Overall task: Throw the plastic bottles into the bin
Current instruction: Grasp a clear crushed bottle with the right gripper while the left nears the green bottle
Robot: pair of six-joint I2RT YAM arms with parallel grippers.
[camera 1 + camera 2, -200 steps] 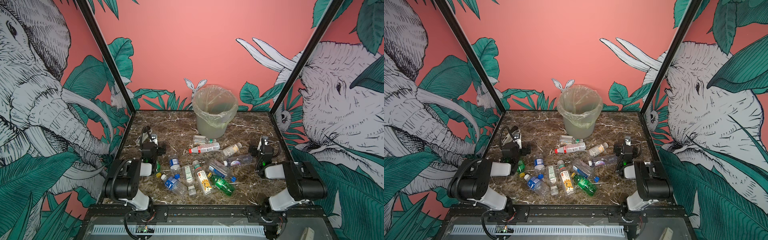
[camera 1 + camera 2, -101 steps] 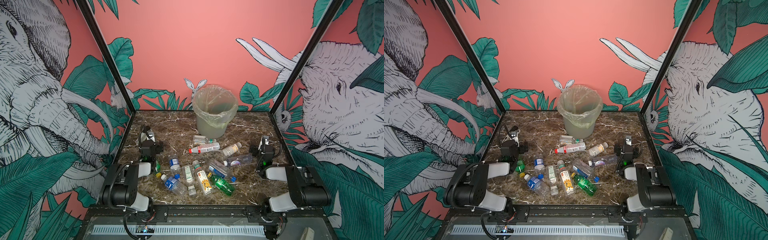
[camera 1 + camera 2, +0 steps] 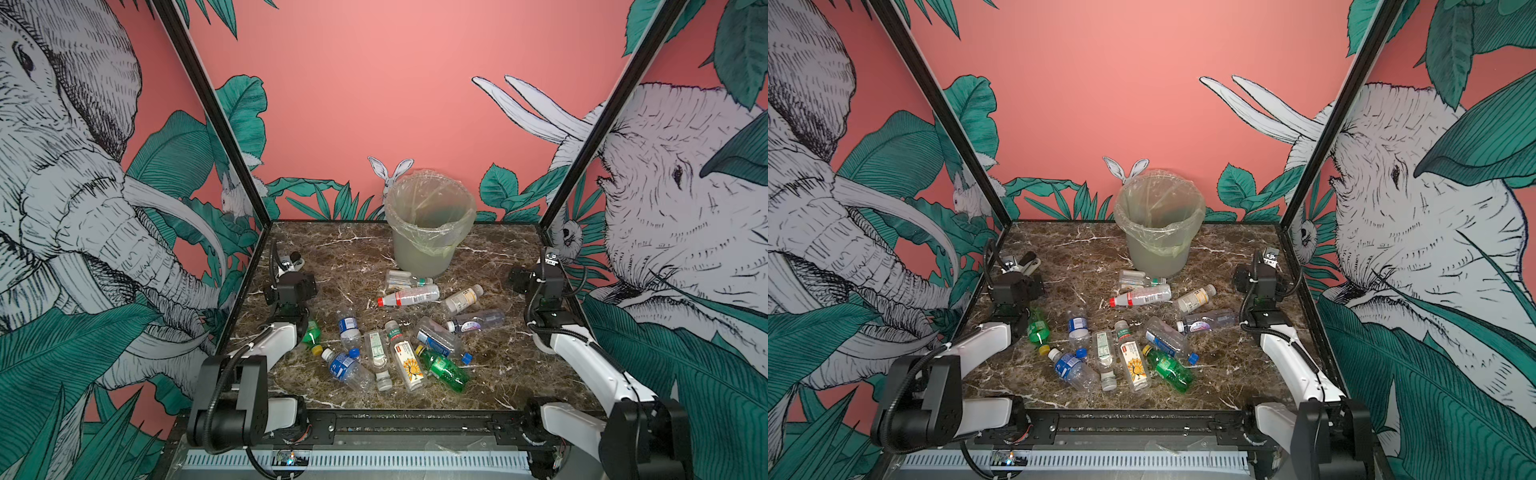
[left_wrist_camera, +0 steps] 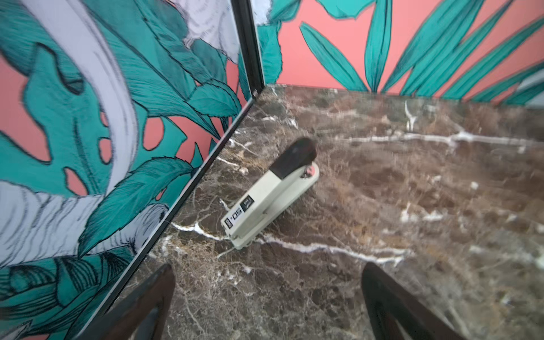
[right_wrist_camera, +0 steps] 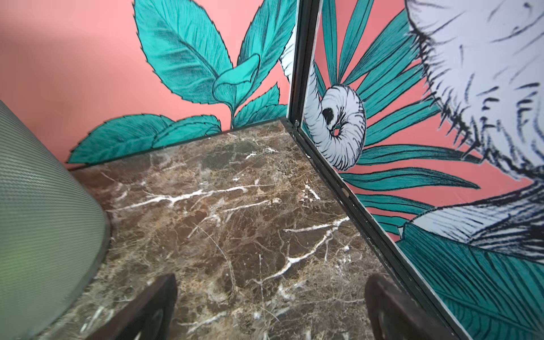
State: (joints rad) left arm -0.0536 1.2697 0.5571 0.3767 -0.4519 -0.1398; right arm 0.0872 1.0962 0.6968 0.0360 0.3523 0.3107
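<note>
Task barely begun, by appearance. About 12 plastic bottles (image 3: 407, 361) lie scattered mid-desk (image 3: 498, 374), in front of the bin (image 3: 419, 253) at the far edge; none shows inside it. Left gripper (image 4: 266, 273) and right gripper (image 5: 272, 282), both wide and empty, hover near the side walls. Every bottle is left to bin.
</note>
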